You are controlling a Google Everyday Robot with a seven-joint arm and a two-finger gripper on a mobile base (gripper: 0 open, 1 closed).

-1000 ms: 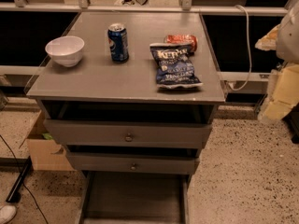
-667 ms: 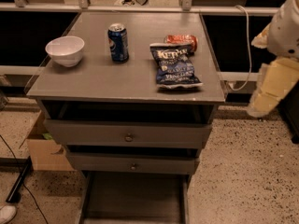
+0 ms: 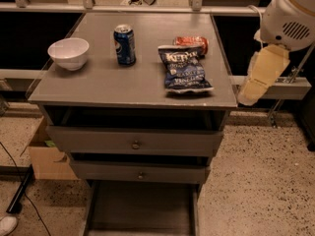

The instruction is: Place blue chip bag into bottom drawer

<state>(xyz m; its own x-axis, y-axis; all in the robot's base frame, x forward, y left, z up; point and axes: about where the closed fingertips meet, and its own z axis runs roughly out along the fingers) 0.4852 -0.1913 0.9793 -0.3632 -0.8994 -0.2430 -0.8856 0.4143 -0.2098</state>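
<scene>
The blue chip bag lies flat on the right side of a grey cabinet top, label up, near the front edge. Just behind it, an orange-red can rests on its side, touching or nearly touching the bag's far end. A blue Pepsi can stands upright towards the middle, and a white bowl sits at the left.

Below, the bottom drawer is pulled out, its shallow grey tray showing beneath two upper drawers with small round knobs, both slightly ajar.

The robot's gripper hangs off the cabinet's right side, pale and angled downward beneath a white rounded arm joint, apart from the bag. It is fully open.

A cardboard box sits on the speckled floor at the left.
</scene>
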